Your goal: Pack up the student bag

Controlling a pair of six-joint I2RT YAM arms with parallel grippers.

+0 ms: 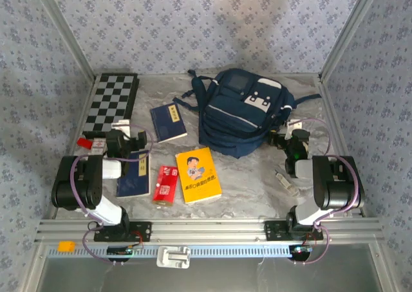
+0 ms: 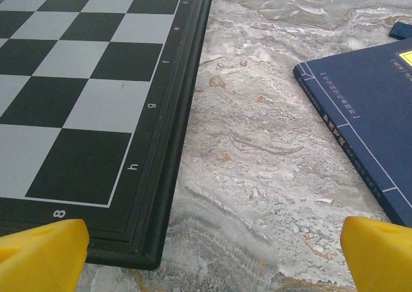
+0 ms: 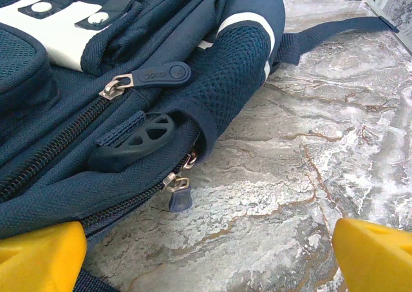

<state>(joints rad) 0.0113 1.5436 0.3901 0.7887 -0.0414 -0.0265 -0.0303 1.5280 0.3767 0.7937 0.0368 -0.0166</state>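
Ahead of the left hand (image 2: 212, 256), fingers spread wide, a bare strip of bench (image 2: 257, 150) runs toward the far side. The chessboard (image 2: 96, 80) walls it on the left and the navy book (image 2: 367, 105) on the right. Over at the right hand (image 3: 206, 253), also spread, the student bag (image 3: 129, 112) bulks up close on the left and its strap (image 3: 335, 31) lies across the far bench. There's bare marble to the right. From above, the yellow book (image 1: 197, 174) and red packet (image 1: 166, 184) crowd the near middle.
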